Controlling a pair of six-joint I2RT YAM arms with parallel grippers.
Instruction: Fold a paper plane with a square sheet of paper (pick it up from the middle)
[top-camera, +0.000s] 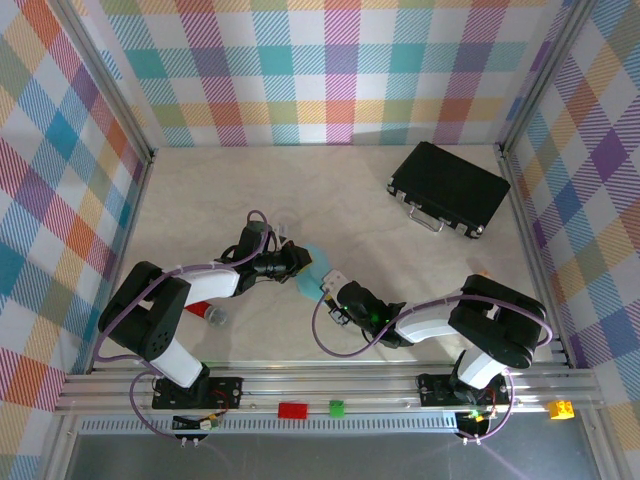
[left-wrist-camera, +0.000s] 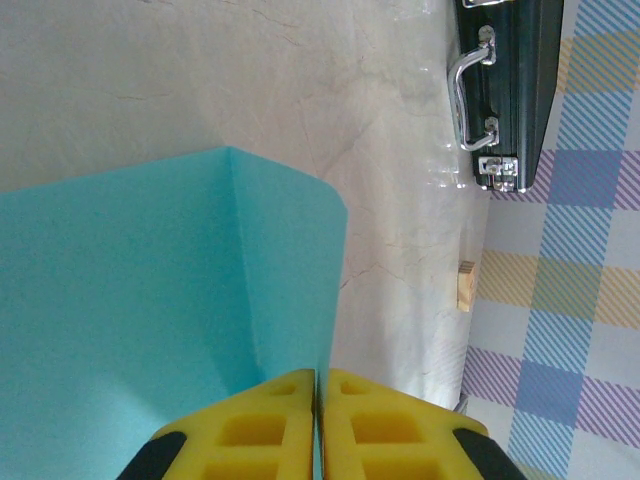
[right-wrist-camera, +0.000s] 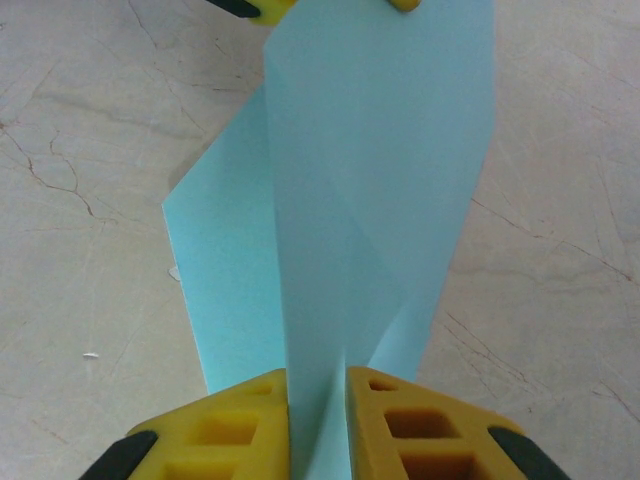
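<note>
**Fig. Partly folded sheet held between two hands: risks at the crease**

The left hand is shut tight on one edge of the square sheet of paper, its yellow pads meeting with only the paper between them. The right hand pinches the opposite end through a narrow gap, where several layers seem to be stacked. The light-blue sheet spans the short stretch between the two hands, above the middle of the bench. One flap is turned up along a lengthwise fold, and a second panel spreads to the side. Whether that lower panel touches the bench cannot be told. The black case lies well apart, at the far right corner.

Judged risks:
- **Tear.** Both grips are at the edges, so any pull of the hands away from each other loads thin paper directly.
- **Slip.** The right hand's hold on stacked layers may let one layer slide, which would skew the fold.
- **Buckle.** If the hands close towards each other, the span could bow and take a stray crease.
- **Misalignment.** The visible fold runs slightly oblique to the flap, so pressing it flat now could make the dart lopsided.
</note>
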